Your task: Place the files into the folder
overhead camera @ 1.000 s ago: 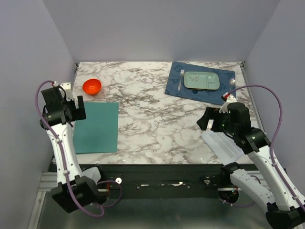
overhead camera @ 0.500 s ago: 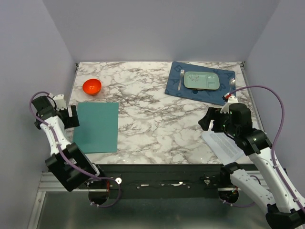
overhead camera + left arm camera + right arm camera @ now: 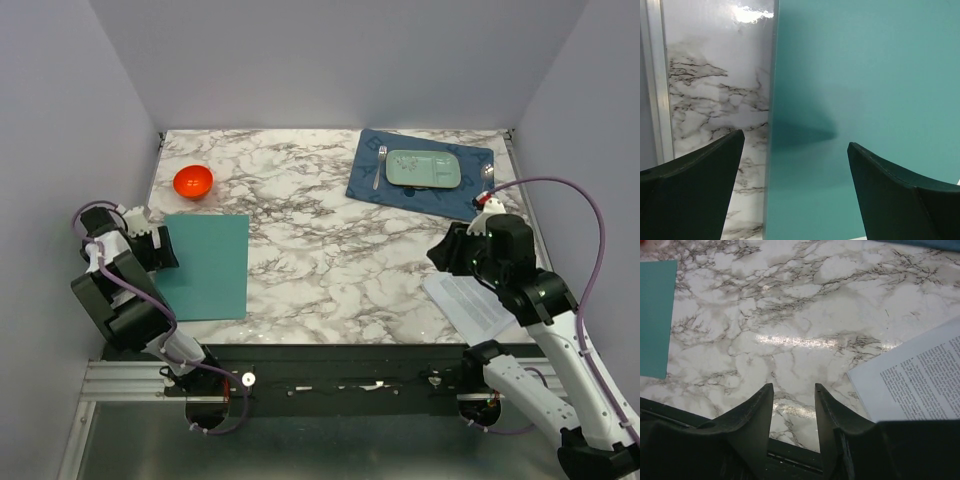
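From above, the folder [image 3: 205, 265] lies closed and flat at the left edge of the marble table [image 3: 330, 250]. The files [image 3: 468, 305] lie outside it, well apart at the near right corner. A red bowl [image 3: 193, 181] stands behind the folder, and a pale green tray [image 3: 423, 168] sits on a blue placemat [image 3: 365, 182] with a fork [image 3: 379, 166] beside it. Only the left wrist view shows the left gripper [image 3: 795, 160] spread wide, straddling the folder's left edge. The right wrist view shows the right gripper [image 3: 794, 390] narrowed to a slim, empty gap over the marble, with the files' printed corner at the right of that view.
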You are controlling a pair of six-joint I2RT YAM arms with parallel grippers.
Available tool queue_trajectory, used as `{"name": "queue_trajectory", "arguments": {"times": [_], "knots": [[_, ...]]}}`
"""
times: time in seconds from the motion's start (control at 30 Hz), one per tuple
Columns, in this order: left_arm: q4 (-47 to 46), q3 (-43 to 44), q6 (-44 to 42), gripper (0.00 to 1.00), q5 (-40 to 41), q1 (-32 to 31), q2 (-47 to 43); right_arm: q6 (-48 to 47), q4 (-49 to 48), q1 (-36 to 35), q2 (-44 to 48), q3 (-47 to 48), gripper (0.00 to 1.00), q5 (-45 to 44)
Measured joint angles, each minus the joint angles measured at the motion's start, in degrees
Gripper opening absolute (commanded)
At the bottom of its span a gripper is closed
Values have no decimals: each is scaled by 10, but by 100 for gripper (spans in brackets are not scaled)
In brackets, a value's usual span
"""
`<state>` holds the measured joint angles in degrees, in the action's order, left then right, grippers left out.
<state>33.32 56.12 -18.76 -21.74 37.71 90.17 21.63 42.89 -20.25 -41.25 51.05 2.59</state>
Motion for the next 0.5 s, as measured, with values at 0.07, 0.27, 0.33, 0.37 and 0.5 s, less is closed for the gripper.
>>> {"name": "queue_trajectory", "arguments": {"times": [0.07, 0.27, 0.33, 0.37, 0.5], "knots": [[-7, -1, -1, 99, 0, -4, 11, 2, 2, 0, -2, 6, 47, 0], [-31, -29, -11, 99, 4, -36, 15, 9, 3, 0, -11, 18, 47, 0], [-37, -40, -15, 99, 12, -55, 11, 11, 2, 0, -15, 19, 47, 0], [-40, -49, -17, 99, 18, -71, 3, 14, 2, 0, -16, 19, 48, 1], [-38, -72, -16, 99, 33, -138, -21, 25, -11, 0, -17, 7, 48, 5]]}}
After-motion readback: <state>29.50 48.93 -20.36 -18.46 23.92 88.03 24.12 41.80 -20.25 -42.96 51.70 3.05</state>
